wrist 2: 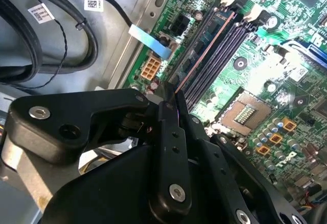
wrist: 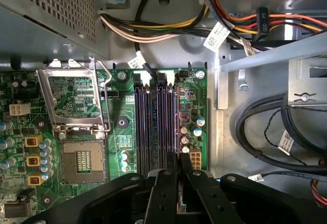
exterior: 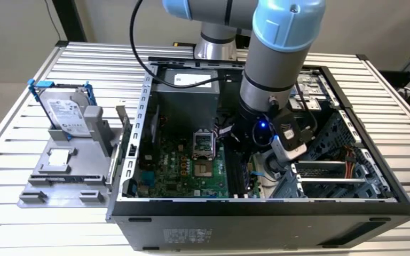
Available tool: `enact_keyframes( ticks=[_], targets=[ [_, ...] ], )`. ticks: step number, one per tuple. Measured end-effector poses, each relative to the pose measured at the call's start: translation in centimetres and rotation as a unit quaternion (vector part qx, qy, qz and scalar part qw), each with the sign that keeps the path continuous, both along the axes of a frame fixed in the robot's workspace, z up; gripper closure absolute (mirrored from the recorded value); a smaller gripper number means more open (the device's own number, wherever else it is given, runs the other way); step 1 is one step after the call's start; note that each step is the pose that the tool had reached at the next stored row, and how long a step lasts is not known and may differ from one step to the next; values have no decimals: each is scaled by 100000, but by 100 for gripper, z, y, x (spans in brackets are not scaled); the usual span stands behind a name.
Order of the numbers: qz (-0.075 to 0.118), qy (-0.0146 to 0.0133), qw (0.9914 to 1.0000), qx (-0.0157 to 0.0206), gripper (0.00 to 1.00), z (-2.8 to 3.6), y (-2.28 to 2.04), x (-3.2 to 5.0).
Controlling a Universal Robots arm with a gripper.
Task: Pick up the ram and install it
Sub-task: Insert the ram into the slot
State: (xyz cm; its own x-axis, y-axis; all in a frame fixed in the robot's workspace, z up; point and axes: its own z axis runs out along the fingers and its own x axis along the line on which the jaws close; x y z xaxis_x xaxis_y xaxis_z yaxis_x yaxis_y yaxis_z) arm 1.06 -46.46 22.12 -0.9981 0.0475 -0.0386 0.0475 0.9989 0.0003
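An open computer case (exterior: 347,205) lies on a slatted metal table (exterior: 20,144). A hard drive (exterior: 68,114) in a blue bracket stands upright, apparently on a grey fixture (exterior: 62,178) beside it.

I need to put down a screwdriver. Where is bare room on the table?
Bare slatted table lies at the exterior view's left behind the hard drive, and along the front under the grey holder. Inside the computer case it is crowded: cables, motherboard, arm.

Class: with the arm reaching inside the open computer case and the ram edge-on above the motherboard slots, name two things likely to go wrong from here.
1. The ram, clamped in the gripper, sits along the slots; slightly off line, it may jam or bend.
2. Loose cables lie beside the gripper and may snag.
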Motion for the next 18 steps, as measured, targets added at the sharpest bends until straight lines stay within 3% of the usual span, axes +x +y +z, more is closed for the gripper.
enact_keyframes(
  ticks=[7,18],
  targets=[
    [-38,1,99999,389,100,-6,-8,-3],
    [-87,-3,99999,503,100,-6,-15,-10]
  ],
)
